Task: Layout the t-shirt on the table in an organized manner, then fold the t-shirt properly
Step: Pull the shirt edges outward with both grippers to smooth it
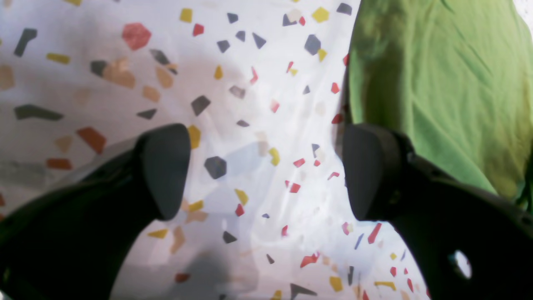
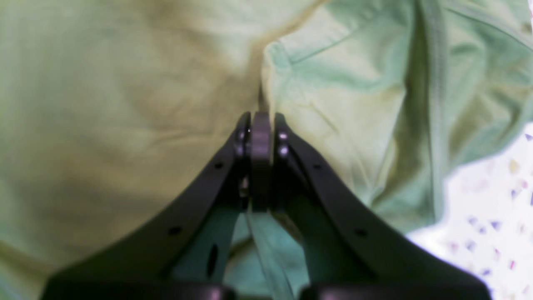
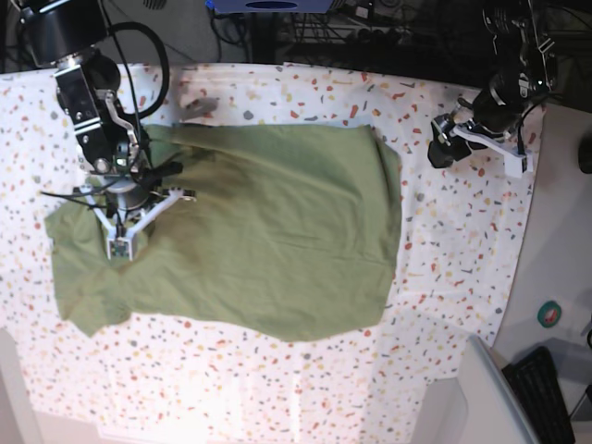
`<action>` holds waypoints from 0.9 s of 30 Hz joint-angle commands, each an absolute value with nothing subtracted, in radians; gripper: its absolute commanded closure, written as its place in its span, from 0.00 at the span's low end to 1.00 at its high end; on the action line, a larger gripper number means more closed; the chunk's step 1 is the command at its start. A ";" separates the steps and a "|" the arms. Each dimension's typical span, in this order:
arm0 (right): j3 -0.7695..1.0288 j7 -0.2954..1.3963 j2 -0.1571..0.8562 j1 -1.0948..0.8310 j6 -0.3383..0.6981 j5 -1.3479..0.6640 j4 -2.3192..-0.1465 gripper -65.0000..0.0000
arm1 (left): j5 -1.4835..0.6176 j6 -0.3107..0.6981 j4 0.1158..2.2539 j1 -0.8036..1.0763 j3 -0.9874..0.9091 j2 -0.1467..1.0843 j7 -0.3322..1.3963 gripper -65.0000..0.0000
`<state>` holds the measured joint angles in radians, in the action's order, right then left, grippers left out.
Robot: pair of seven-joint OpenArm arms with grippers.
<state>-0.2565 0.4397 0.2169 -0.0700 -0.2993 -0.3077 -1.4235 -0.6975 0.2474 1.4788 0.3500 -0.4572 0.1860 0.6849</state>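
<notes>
**Right gripper pinched on the t-shirt, left gripper spread above bare cloth**

Right gripper (image 2: 261, 137) sits low over the t-shirt (image 3: 259, 231), at the shirt's left end in the base view, with its two black fingers (image 2: 233, 166) pressed together and a ridge of green fabric pinched up between their tips. Left gripper (image 1: 266, 171) hangs over the table (image 3: 462, 240) well apart from the shirt's right edge in the base view; its rounded dark pads (image 1: 164, 171) stand wide apart with nothing between them, only speckled cloth below.

Biggest thing in view is the table, covered by a white cloth flecked with red, yellow, orange and grey, and reaching nearly across the whole base view. On it the olive-green shirt lies spread mostly flat near the middle, wrinkled, with its left end bunched and uneven around the right gripper. In the left wrist view one edge of the shirt shows beside the right-hand pad, not touching it. At the base view's lower right corner, off the cloth, lies a small round sticker (image 3: 550, 314) on the plain grey surface.
</notes>
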 commanded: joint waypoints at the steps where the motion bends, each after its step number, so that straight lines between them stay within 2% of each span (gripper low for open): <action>1: -0.216 0.417 0.225 -0.090 -0.303 -0.302 -1.491 1.00 | -0.711 0.255 1.494 0.348 -0.461 0.199 0.668 0.16; 6: -0.054 0.414 0.222 -0.249 -0.303 -0.303 -1.627 1.00 | -0.711 0.255 1.491 0.346 -0.461 0.200 0.668 0.16; 13: 0.140 0.410 0.196 -0.380 -0.303 -0.308 -1.647 1.00 | -0.711 0.255 1.491 0.344 -0.452 0.200 0.671 0.16; 21: 0.335 0.410 0.067 -0.389 -0.302 -0.308 -1.558 1.00 | -0.711 0.255 1.501 0.344 -0.449 0.200 0.673 0.16; 25: 0.360 0.412 0.051 -0.383 -0.300 -0.314 -1.526 1.00 | -0.711 0.255 1.501 0.366 -0.420 0.202 0.673 0.16; 27: 0.361 0.412 0.051 -0.387 -0.298 -0.392 -1.521 1.00 | -0.711 0.255 1.524 0.390 -0.381 0.219 0.671 0.16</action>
